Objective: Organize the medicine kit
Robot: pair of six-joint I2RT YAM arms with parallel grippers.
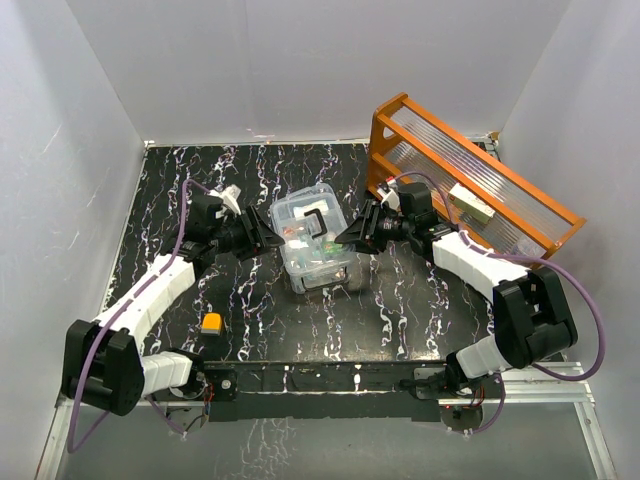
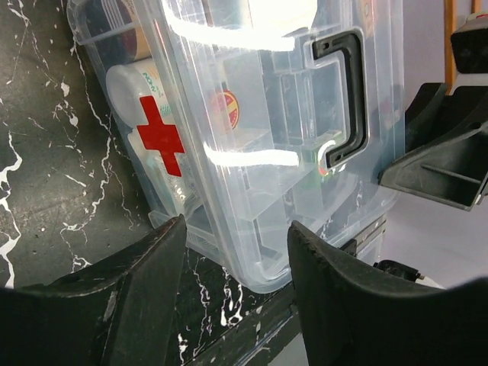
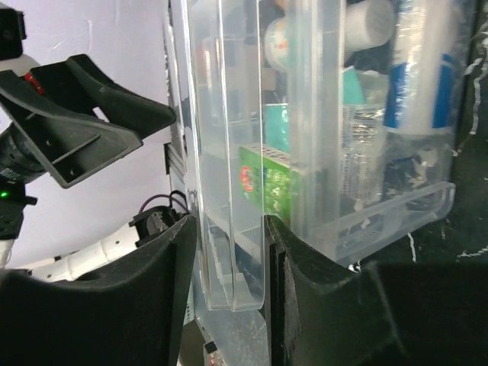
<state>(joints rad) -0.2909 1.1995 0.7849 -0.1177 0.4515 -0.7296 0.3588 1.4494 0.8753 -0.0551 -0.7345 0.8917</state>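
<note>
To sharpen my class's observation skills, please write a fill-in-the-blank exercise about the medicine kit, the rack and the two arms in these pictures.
1. On the medicine kit, the cross under the clear lid is ____.
2. The handle on that lid is ____.
3. The wooden rack at the far right of the table is coloured ____.
4. The kit sits ____ the left gripper and the right gripper.

Missing words: red; black; orange; between.

A robot lab cell: white walls (image 1: 300, 60) enclose a black marbled table (image 1: 290, 325).
</note>
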